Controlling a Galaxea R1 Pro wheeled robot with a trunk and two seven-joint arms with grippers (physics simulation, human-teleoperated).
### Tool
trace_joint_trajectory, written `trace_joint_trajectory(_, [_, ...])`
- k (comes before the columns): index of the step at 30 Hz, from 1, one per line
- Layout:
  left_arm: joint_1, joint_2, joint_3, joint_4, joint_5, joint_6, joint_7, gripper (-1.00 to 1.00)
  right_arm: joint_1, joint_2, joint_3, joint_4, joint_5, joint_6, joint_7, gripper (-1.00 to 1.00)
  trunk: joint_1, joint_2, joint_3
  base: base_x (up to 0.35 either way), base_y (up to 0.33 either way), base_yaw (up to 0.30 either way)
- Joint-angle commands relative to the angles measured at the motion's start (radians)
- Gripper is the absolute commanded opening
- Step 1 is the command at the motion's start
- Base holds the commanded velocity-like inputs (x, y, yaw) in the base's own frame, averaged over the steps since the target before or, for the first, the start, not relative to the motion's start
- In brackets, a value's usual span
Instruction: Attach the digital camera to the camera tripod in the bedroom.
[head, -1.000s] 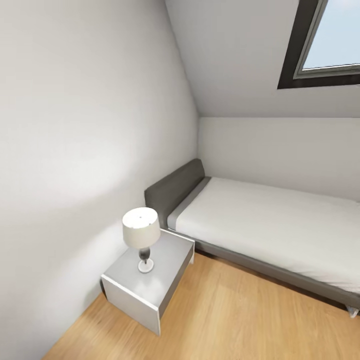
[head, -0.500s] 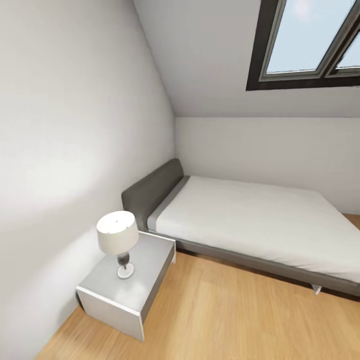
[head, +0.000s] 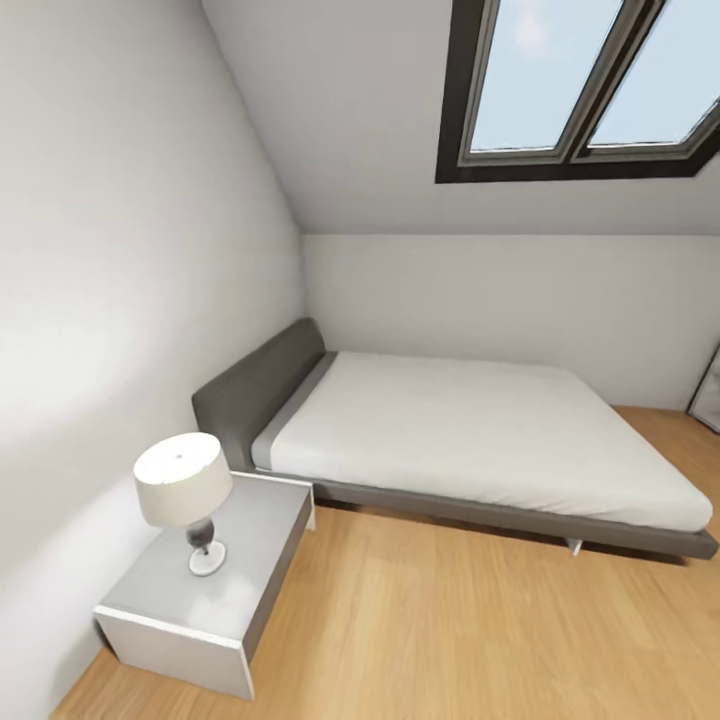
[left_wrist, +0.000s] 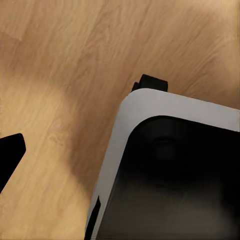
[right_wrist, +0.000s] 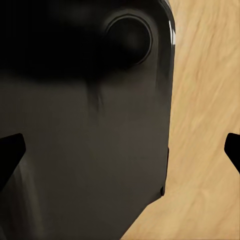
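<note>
The right gripper (right_wrist: 120, 145) hangs over the robot's dark base, fingertips (right_wrist: 11, 150) spread wide at either edge. One left fingertip (left_wrist: 9, 155) shows beside the white-rimmed base.

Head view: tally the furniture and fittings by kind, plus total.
Bed: 1
Nightstand: 1
Table lamp: 1
Skylight window: 1, with 2 panes
Total: 4
A pale edge of something at the far right is cut off, so it is left uncounted.
</note>
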Motion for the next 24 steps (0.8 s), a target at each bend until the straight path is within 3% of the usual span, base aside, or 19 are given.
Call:
trace_joint_trajectory(1, [0.0,0.0,0.001,0.017,0.008,0.004,0.003,1.0,0.0,0.0,-0.001,0.0,-0.002,-0.001,0.0,1.0,0.0,0.0,-0.001,0.0,0.0,-0.296])
trace_joint_trajectory(8, [0.0,-0.002,0.001,0.121,0.008,0.039,0.011,1.0,0.0,0.0,-0.002,0.0,-0.002,-0.001,0.0,1.0,0.0,0.0,-0.001,0.0,0.0,-0.296])
trace_joint_trajectory(15, [0.0,-0.01,0.003,0.14,0.009,0.098,0.015,1.0,0.0,0.0,-0.001,0.0,-0.002,-0.001,0.0,1.0,0.0,0.0,-0.001,0.0,0.0,-0.296])
trace_joint_trajectory(24, [0.0,-0.011,0.001,0.143,0.006,0.099,0.019,1.0,0.0,0.0,-0.002,0.0,-0.001,-0.001,0.0,1.0,0.0,0.0,-0.001,0.0,0.0,-0.296])
